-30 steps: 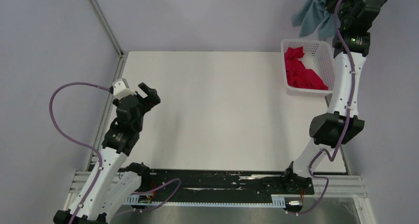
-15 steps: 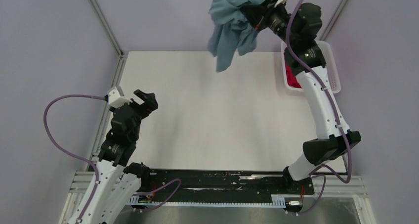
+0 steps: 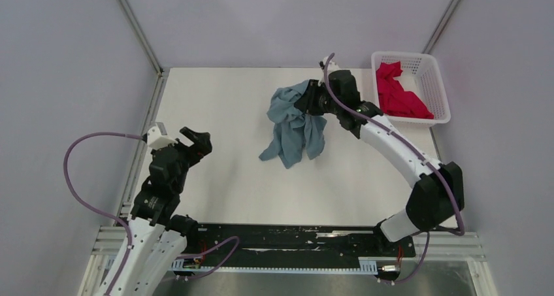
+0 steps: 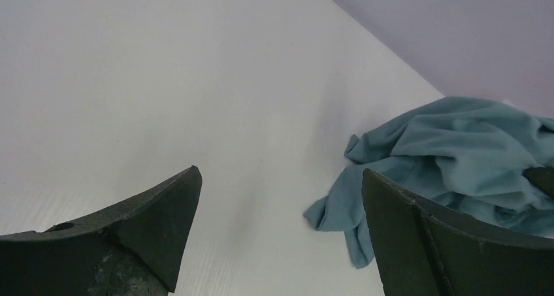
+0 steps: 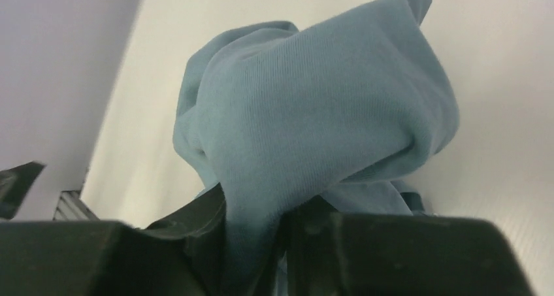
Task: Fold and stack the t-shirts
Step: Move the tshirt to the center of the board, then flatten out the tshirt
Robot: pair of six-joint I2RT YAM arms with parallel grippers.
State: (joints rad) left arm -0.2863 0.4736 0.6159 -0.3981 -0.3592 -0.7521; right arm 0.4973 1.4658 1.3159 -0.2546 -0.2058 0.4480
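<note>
Fingers of the left gripper [image 3: 194, 139] stand spread wide with nothing between them, hovering over the left part of the white table [image 3: 228, 178], well apart from any cloth. Toward the middle, the blue-grey t-shirt [image 3: 291, 123] lies in a crumpled heap, its lower folds trailing onto the table and its upper bunch gathered toward the right gripper [image 3: 307, 103]. The right wrist view shows a thick wad of that cloth pinched between the right gripper's fingers, so it reads as grasping the shirt. Farthest right, the crimson-pink t-shirt [image 3: 398, 100] sits bunched inside the white basket [image 3: 441, 90] at the table's far corner, not yet taken out. The main risk is the state of the blue shirt: it is a knot of layers with no hem, collar or sleeve showing clearly, so a release here would probably leave a lump that cannot be folded without first being spread. The wad could also cling to a finger as the jaws part and be dragged along. A later pinch into the heap may catch several layers at once.
</note>
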